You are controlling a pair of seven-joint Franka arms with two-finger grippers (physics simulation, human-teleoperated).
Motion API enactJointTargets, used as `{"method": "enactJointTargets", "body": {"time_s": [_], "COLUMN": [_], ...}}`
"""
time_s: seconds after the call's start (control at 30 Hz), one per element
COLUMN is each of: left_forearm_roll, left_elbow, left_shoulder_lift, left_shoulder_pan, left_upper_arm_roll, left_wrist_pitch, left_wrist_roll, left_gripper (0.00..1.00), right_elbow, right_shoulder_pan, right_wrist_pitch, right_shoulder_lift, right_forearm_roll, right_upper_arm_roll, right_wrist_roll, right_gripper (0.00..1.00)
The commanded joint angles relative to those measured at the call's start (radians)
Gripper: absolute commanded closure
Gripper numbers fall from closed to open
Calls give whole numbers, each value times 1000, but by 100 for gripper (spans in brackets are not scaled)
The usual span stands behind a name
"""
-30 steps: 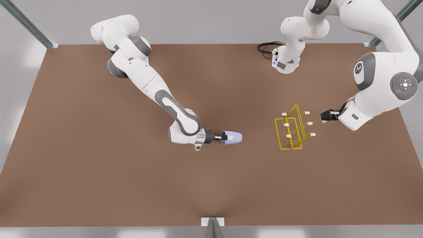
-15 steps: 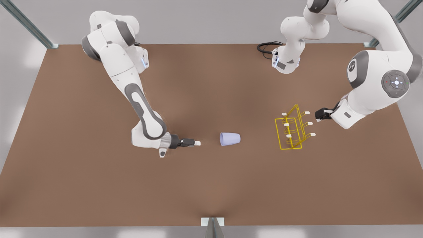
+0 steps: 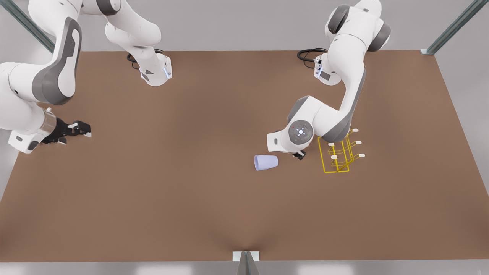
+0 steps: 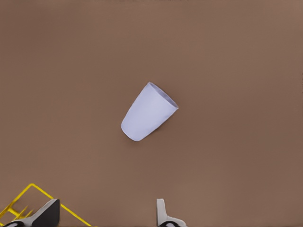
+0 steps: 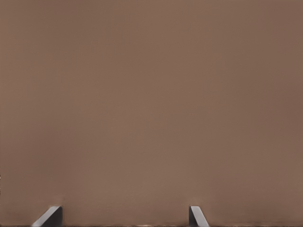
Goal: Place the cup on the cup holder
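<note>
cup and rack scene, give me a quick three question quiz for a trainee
1. True or false: the cup stands upright on the table.
2. Which gripper is nearest the cup? A: the left gripper. B: the right gripper. C: both equally.
3. Short answer: is the cup on the rack yet?

Key
1. False: it lies on its side.
2. A: it hovers between cup and rack, jaws open. The right gripper waits at the front view's left, jaws open.
3. No: it lies on the table, apart from the rack.
</note>
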Motion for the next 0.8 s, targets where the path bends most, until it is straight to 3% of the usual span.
{"method": "enactJointTargets", "body": {"time_s": [0.0,0.13,0.4,0.63,0.77], "left_forearm_roll": [-7,-44,-81,-90,-162], "left_elbow": [-3,-45,-121,-347,-345], "left_shoulder_lift": [38,82,101,50,50], "left_shoulder_pan": [-20,-18,-7,22,22], "left_upper_arm_roll": [-6,-32,-20,-20,-20], "left_wrist_pitch": [266,357,450,699,702], "left_wrist_roll": [636,808,1057,1159,1163], "left_gripper": [0,0,0,0,0], "right_elbow": [26,144,180,198,198], "right_shoulder_pan": [-5,6,-14,-12,-14], "right_wrist_pitch": [-97,-96,-96,-91,-93], "right_shoulder_lift": [-2,42,32,36,38], "right_forearm_roll": [-23,-46,-33,-11,-17], "right_upper_arm_roll": [22,13,-1,-36,-36], "right_wrist_roll": [258,232,233,232,232], "right_gripper": [0,0,0,0,0]}}
